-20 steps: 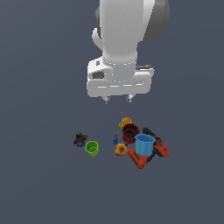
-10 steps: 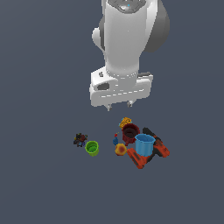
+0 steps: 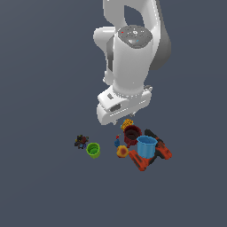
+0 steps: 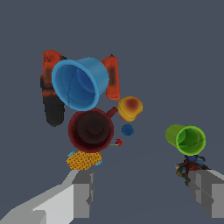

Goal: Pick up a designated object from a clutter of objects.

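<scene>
The maroon mug (image 3: pixel 132 134) (image 4: pixel 91 129) stands upright in the clutter, dark inside, its handle toward the orange-yellow fruit (image 4: pixel 130 108). It touches the light blue cup (image 3: pixel 146 146) (image 4: pixel 79 83), which lies against the red-and-black drill (image 3: pixel 154 156) (image 4: pixel 52 87). A yellow block (image 3: pixel 128 123) (image 4: pixel 83 160) sits right beside the mug. My gripper (image 3: pixel 125 119) (image 4: pixel 144 192) hangs open above the clutter, just over the yellow block, with nothing between its fingers (image 4: pixel 83 192).
A green cup (image 3: pixel 93 150) (image 4: pixel 186 138) and a tiny dark toy (image 3: pixel 81 141) (image 4: pixel 189 165) lie apart on the exterior view's left. A small blue ball (image 4: pixel 127 130) and a tiny red piece (image 4: pixel 118 142) sit between mug and fruit (image 3: pixel 122 152).
The arm has come down and shifted toward the exterior view's right, bringing the open gripper close over the clutter. The objects have not moved.
</scene>
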Controlling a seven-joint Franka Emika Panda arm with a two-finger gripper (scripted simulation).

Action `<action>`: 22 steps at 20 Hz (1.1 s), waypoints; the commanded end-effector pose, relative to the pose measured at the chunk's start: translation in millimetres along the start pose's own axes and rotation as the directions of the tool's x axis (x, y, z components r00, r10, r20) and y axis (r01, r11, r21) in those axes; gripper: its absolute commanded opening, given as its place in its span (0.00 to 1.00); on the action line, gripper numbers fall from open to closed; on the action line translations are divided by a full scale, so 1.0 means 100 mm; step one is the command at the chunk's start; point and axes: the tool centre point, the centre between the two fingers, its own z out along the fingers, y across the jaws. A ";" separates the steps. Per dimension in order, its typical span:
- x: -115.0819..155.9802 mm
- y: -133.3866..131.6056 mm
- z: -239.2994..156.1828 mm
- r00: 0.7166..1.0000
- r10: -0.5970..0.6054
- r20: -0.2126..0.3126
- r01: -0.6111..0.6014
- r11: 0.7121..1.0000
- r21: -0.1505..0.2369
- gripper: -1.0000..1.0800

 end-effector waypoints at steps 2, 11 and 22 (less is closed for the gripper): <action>0.07 -0.02 0.18 0.994 -0.107 0.005 0.107 0.994 -0.001 0.81; 0.22 -0.11 0.65 0.929 -0.371 0.013 0.371 0.929 0.007 0.81; 0.35 -0.24 1.15 0.784 -0.620 0.008 0.620 0.784 0.023 0.81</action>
